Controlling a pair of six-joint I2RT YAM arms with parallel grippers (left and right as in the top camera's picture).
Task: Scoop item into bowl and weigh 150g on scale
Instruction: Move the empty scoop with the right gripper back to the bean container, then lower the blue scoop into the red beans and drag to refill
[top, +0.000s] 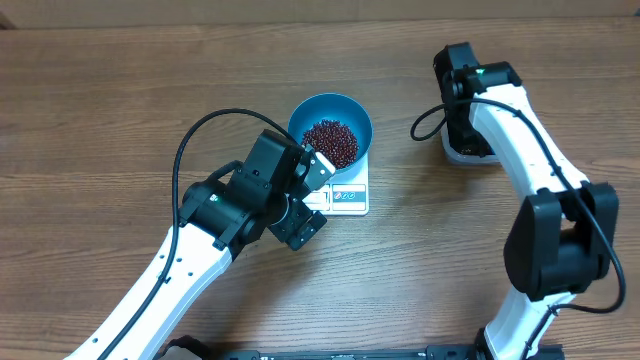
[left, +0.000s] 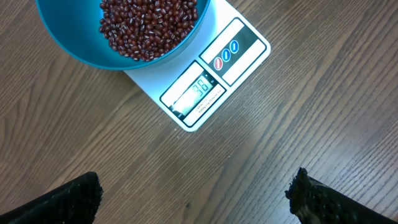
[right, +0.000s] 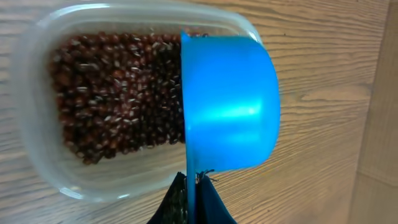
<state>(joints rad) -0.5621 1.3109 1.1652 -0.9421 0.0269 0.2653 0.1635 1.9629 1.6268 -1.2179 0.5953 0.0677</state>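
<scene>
**Item location.** One heap of beans (left: 146, 25) lies in the bowl (left: 65, 43). The bowl sits on the scale (left: 245, 46). From overhead, the display (left: 196, 93) lies at 6 o'clock of the bowl, and its digits are too blurred to read. More beans fill the clear tub (right: 124, 177), at 3 o'clock of the bowl and well apart from it.

**Jaws.** The left gripper (left: 196, 202) hangs at 7 o'clock of the bowl, jaws wide and empty. The right gripper (right: 193, 202) has its jaws clamped on the handle of the blue scoop (right: 227, 102), over the tub.

**Hazards.**
- An overfull scoop would overshoot the target weight.
- A tilt during the crossing would scatter beans on the counter (left: 311, 124).
- The scoop striking the rim would shift the bowl.
- The left gripper touching the scale would falsify the reading.
</scene>
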